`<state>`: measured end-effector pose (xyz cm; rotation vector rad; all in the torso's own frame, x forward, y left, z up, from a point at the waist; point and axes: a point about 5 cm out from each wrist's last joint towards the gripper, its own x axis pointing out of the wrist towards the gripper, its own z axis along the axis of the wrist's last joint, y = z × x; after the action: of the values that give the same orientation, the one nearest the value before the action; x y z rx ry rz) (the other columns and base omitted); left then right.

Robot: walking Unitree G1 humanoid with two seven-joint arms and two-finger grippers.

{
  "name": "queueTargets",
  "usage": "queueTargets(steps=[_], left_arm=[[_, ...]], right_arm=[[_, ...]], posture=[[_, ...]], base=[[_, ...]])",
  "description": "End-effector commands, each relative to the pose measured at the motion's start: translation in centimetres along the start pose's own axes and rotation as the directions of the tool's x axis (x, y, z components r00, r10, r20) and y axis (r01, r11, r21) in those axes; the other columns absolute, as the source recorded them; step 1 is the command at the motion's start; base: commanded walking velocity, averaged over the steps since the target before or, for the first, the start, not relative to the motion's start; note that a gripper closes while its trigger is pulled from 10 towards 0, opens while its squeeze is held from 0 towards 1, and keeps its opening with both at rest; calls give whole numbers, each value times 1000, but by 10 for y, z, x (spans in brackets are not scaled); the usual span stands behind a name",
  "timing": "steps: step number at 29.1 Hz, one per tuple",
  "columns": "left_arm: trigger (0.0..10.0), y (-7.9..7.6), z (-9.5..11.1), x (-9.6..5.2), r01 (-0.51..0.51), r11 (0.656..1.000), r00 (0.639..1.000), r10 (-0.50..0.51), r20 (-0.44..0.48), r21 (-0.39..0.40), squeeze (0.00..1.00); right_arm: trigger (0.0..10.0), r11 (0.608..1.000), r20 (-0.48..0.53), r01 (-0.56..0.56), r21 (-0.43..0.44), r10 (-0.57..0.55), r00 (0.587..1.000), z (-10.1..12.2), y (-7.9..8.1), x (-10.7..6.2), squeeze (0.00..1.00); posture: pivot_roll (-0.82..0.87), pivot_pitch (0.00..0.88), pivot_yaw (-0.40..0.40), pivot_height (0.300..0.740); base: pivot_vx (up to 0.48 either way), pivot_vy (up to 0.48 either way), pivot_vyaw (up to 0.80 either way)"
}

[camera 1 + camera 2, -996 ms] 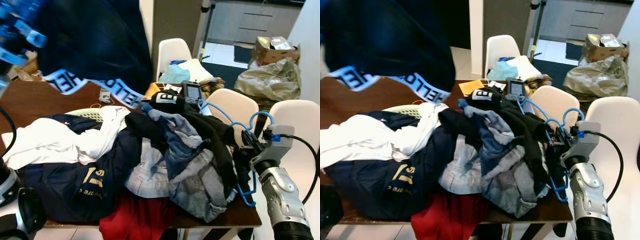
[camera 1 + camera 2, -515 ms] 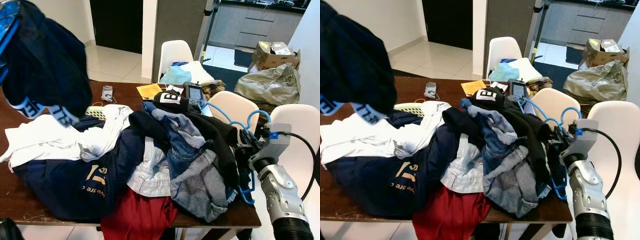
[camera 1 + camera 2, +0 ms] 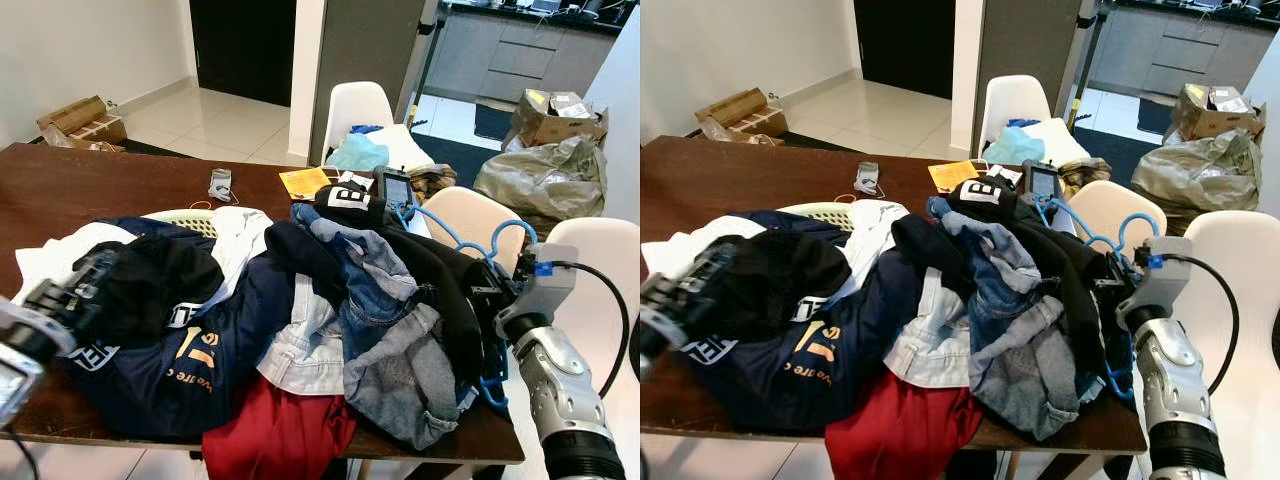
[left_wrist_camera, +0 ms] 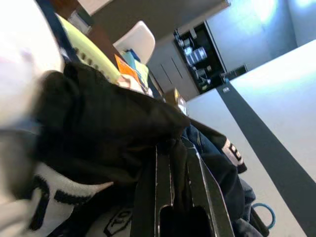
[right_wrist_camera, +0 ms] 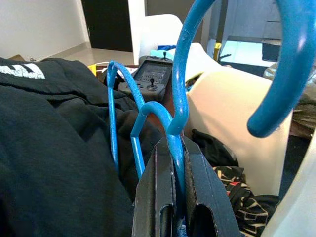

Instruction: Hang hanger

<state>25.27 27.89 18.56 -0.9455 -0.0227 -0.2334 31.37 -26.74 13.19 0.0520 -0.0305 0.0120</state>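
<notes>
A blue plastic hanger lies over the right side of the clothes pile, its hook up near a white chair. My right gripper is shut on the hanger's neck at the table's right edge, as is also seen in the eye view, right gripper. My left gripper rests low on the pile's left side. It is shut on a black garment with a white lettered band, and the black cloth sits bunched between its fingers.
Clothes cover the brown table: a navy jersey, denim, a red piece, white cloth. A handheld device lies at the back. White chairs stand behind and to the right, cardboard boxes on the floor.
My left arm has come down from high at the upper left, bringing the black garment onto the pile's left side. The right gripper has stayed on the hanger.
</notes>
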Motion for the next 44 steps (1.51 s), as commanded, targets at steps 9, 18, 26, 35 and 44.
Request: queueTargets(steps=[9, 18, 26, 35, 44], left_arm=[[10000, -5, 69, 6, -154, 978, 947, 107, 302, 138, 1000], [10000, -4, 110, -7, -474, 795, 839, 277, 468, 379, 1000], [10000, -81, 93, 18, -95, 670, 980, -65, 186, 736, 749], [10000, -116, 39, 3, 395, 448, 918, -210, -336, 802, 0], [10000, -129, 7, -43, 776, 289, 625, -235, -744, 560, 0]], right_arm=[[10000, 1000, -70, -1, -10, 1, 998, -13, -4, -5, 0], [10000, 1000, -72, -7, -12, 6, 997, -13, -2, -3, 0], [10000, 1000, -73, 3, -22, -4, 997, -13, -8, -8, 0], [10000, 1000, -73, 9, -26, -11, 997, -11, -11, -9, 0], [10000, 1000, -76, 6, -28, -8, 997, -11, -11, -8, 0]], posture=[[87, 23, -66, 740], [89, 30, -71, 740], [79, 35, -70, 740], [83, 41, -67, 740], [91, 41, -70, 740]], base=[[0, 0, 0], [0, 0, 0], [0, 0, 0], [0, 0, 0], [0, 0, 0]])
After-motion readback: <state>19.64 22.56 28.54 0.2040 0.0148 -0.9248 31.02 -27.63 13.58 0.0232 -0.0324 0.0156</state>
